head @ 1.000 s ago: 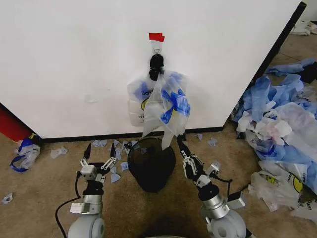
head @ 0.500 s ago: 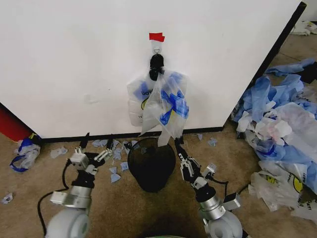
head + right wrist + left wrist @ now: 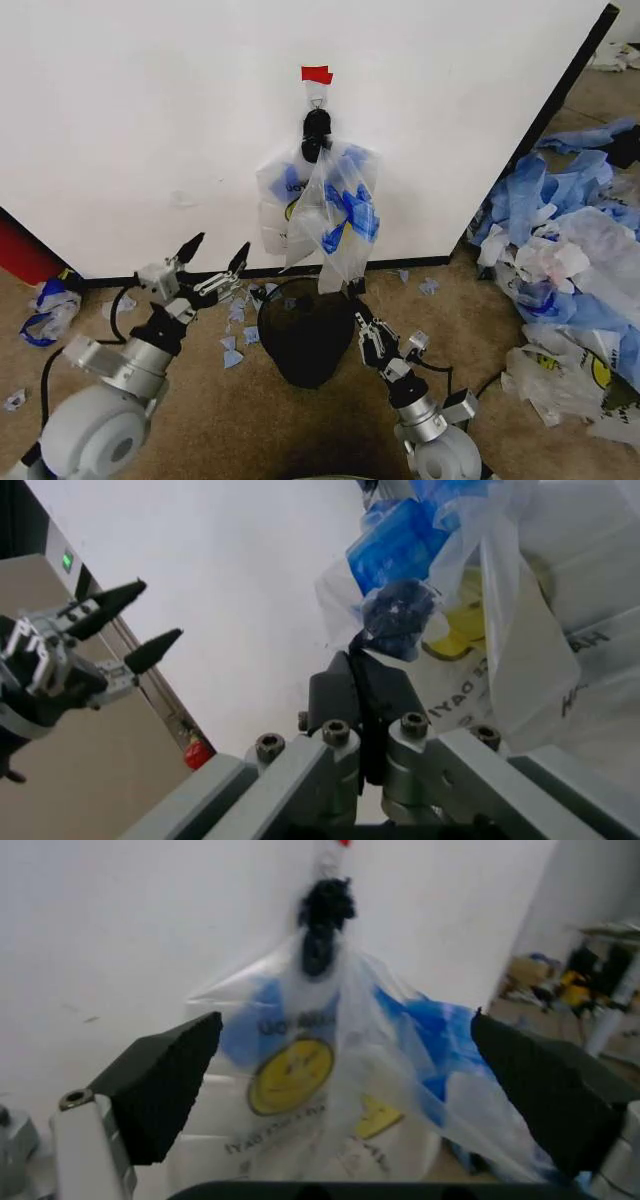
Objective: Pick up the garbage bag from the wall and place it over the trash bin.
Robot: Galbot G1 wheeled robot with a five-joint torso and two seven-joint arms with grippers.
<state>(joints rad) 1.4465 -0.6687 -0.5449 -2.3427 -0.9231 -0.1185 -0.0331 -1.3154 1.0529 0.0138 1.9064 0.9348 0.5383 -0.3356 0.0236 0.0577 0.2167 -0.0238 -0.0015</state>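
The garbage bag hangs from a black clip on the wall, just under a strip of red tape. Its lower corner trails down to the far rim of the trash bin, which stands on the carpeted floor directly below the clip and close to the wall's black base strip.

The right hand sits at the bin's rim on the side toward the plastic heap, fingers pressed together with a dark blue fold of the bag just off their tips; whether they pinch the plastic cannot be told. The left hand is raised on the other side of the bin, fingers spread wide and holding nothing, pointing toward the bag with open air between.

Bare carpet lies between the bin and the robot. A heap of blue and white plastic sheets crowds the floor well apart from the bin, past the wall's slanted black edge. Small scraps litter the floor beside the bin, under the left hand.
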